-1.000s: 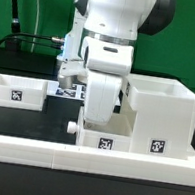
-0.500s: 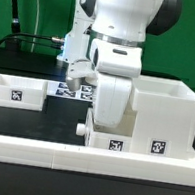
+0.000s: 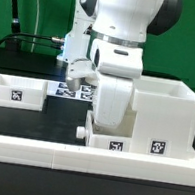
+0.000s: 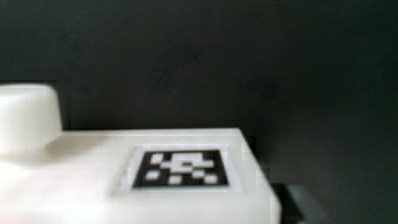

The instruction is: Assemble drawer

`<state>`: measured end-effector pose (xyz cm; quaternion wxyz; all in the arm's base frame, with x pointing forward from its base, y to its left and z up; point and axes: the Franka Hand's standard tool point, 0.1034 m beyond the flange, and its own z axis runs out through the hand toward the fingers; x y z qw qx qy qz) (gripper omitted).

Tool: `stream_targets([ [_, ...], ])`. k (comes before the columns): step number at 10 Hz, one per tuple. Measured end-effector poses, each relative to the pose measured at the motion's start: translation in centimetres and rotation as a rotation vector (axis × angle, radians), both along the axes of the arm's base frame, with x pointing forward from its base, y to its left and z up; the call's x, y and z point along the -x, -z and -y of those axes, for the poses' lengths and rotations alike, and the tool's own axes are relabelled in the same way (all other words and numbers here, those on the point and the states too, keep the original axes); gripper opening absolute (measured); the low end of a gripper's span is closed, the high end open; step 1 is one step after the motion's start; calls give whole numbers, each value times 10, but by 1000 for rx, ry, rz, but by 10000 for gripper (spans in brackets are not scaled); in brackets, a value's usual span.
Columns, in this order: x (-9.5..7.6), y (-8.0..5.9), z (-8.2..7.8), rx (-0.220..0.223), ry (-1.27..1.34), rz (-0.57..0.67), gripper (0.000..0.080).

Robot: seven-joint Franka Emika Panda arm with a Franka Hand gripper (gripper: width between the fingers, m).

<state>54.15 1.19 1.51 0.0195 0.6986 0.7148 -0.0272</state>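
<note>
A small white tray (image 3: 107,141) with a round knob (image 3: 80,130) sits against the tall white housing (image 3: 167,114) at the exterior view's right. My gripper (image 3: 105,125) is down over this tray and is opening to let go of it. The hand hides the fingers. The wrist view shows the tray (image 4: 89,175) close up, with its square tag (image 4: 183,168) and knob (image 4: 23,120). A second tray (image 3: 16,90) lies apart at the exterior view's left.
The long low white wall strip (image 3: 76,159) runs along the front, right before the tray and housing. The marker board (image 3: 70,90) lies flat behind the arm. A black cable (image 3: 33,39) runs at the back left.
My gripper and the small tray have slid toward the exterior view's right, closer to the housing. Over the last half second nothing visibly moved.
</note>
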Motion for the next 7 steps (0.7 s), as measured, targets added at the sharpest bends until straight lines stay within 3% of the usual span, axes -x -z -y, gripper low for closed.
stream_targets([
  [2,-4,-9,-2,3,14,-3,480],
  [3,-5,-16,0,10,17,-20,480],
  [4,-8,-28,2,17,21,-29,611],
  [7,-10,-61,15,32,31,-47,648],
])
